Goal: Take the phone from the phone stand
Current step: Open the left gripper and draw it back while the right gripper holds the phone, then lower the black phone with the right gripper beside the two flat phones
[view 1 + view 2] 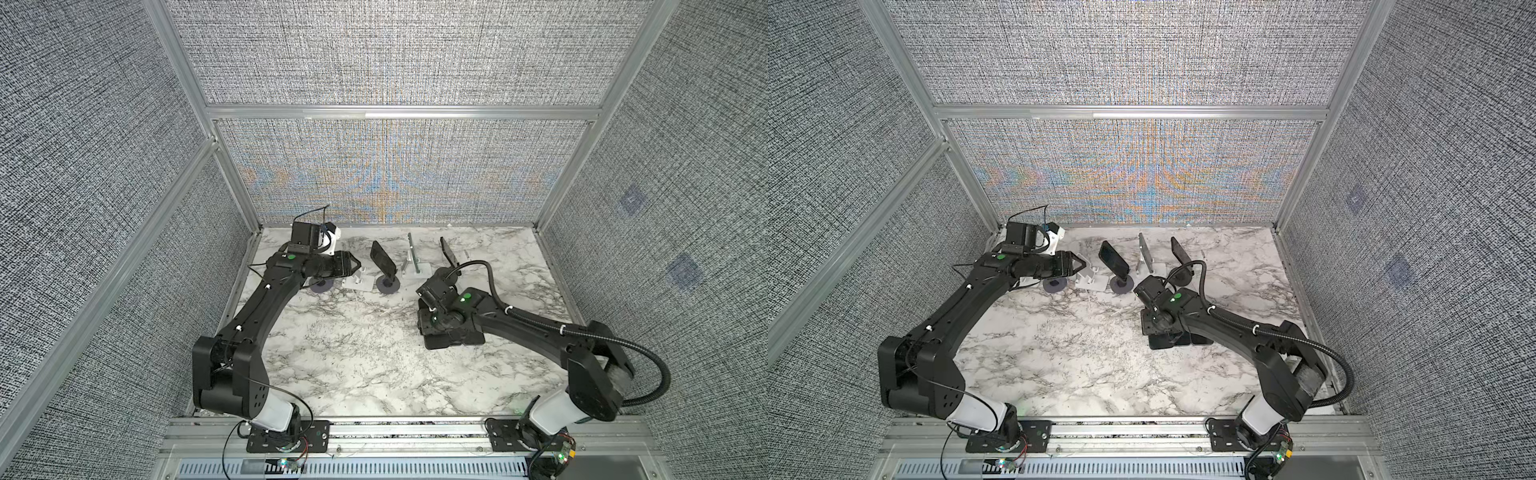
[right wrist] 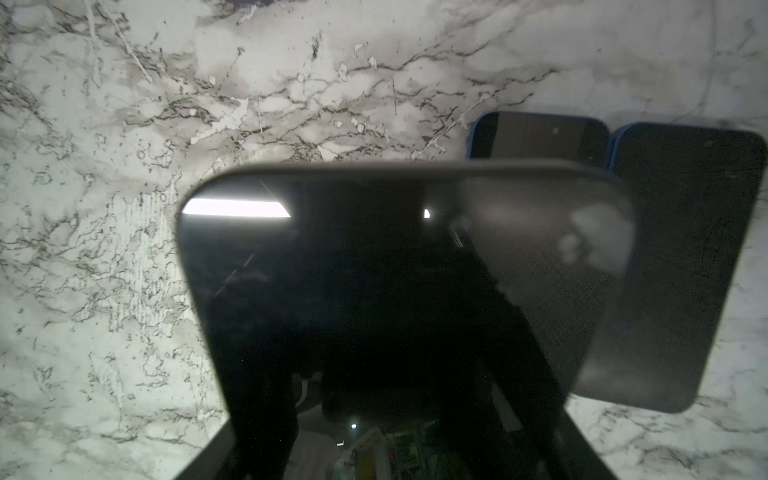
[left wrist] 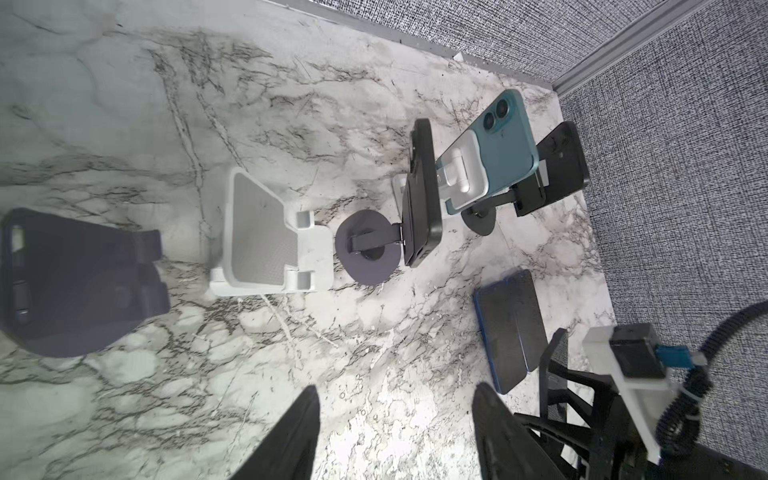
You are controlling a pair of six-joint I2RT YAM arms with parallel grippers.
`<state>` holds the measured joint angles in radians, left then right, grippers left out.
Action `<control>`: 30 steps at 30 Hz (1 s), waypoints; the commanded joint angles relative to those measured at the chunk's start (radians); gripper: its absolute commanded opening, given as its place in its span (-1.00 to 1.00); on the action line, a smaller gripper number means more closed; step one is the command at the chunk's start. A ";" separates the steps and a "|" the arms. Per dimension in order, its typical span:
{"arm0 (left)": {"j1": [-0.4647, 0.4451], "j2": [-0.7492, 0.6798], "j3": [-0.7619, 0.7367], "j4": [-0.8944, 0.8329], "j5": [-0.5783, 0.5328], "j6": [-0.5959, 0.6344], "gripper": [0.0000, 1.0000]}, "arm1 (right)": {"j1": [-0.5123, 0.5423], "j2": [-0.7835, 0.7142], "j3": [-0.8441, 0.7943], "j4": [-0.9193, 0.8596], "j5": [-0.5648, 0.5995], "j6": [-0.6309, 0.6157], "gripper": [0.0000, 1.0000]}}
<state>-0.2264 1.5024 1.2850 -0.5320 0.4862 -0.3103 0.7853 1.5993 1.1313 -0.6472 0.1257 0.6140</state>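
Clearance first: left gripper [image 3: 395,386] spread wide, nothing between its fingers, most likely readied to straddle a phone across its narrow width. Just beyond those fingertips, propped phone [image 3: 422,195], black, leaning steeply back on a round-based stand [image 3: 370,247], kept there by its own weight against the cradle, so probably needing a lift up and away rather than a sideways pull. Close beside the fingertips, an empty white stand [image 3: 266,232]; farther past the propped phone, a teal phone [image 3: 505,137] and a far dark phone [image 3: 561,162], each on its own stand. On the other arm, right gripper [image 2: 399,415] pointed down at the marble table [image 2: 124,249], apparently pinching a black-screened phone [image 2: 374,291] by its long edges, screen towards the wrist camera, low beside two flat phones [image 2: 685,249], seemingly the gathering spot for removed ones.
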 commanded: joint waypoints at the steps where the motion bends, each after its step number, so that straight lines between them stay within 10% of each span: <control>1: 0.001 -0.033 -0.017 0.006 -0.052 0.031 0.19 | -0.005 0.043 0.018 0.006 0.014 0.004 -0.87; 30: 0.001 -0.033 -0.007 -0.011 -0.016 0.024 0.19 | -0.014 0.274 0.094 0.072 -0.037 0.004 -0.33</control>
<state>-0.2264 1.4738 1.2728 -0.5468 0.4553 -0.2890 0.7696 1.8683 1.2171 -0.5873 0.0776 0.6052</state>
